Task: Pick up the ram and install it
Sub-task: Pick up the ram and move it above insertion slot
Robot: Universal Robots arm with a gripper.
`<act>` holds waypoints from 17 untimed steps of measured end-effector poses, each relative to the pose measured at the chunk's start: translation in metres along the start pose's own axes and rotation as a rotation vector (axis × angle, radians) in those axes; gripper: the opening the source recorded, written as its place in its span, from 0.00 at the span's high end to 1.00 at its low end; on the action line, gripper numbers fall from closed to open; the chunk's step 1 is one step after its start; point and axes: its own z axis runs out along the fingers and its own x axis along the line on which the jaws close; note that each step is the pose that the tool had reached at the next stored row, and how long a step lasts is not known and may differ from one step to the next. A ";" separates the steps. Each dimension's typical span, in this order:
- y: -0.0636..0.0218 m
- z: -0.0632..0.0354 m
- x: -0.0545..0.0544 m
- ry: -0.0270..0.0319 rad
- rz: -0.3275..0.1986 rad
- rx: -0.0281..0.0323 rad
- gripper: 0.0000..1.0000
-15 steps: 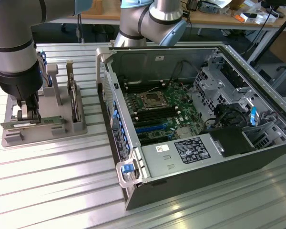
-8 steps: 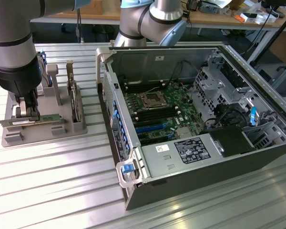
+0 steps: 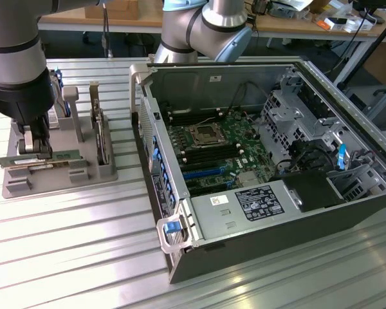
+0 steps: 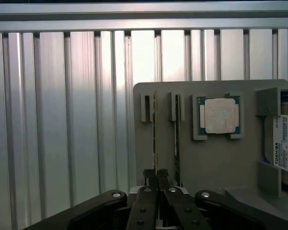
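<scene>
Gripper (image 4: 156, 173) is down over the grey holder tray (image 4: 216, 163), at the exterior view's left; the arm comes down onto it from above.

The ram (image 4: 155, 139) is held on edge, lifted out of its slot in the tray, a thin green strip seen edge-on in the wrist view; its near end runs straight in between the two black fingertips (image 4: 148, 174); one fingertip sits on each face of the stick, and no gap shows on either side; jaws drawn in narrow, clamped on the stick's edge. Stick is a little above its slot, upright, not tilted.

A second stick (image 4: 176, 143) stands parallel just beside it in the neighbouring slot, outside the jaws, apart from the fingers; the square silver CPU chip (image 4: 220, 115) lies flat in its recess past that second stick; the hard drive (image 4: 285, 143) with the white label stands at the tray's far side from the ram.

The tray rests on the ribbed aluminium table (image 3: 83, 257); the open computer case (image 3: 244, 244) lies at the exterior view's right, well apart from the gripper, with its motherboard (image 3: 212, 145) exposed.
</scene>
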 end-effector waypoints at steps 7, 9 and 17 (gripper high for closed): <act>0.0008 -0.0190 0.000 -0.0079 0.000 -0.0002 0.88; 0.0010 -0.0225 0.000 -0.0098 0.000 -0.0003 0.88; 0.0017 -0.0392 -0.001 -0.0208 -0.001 -0.0005 0.88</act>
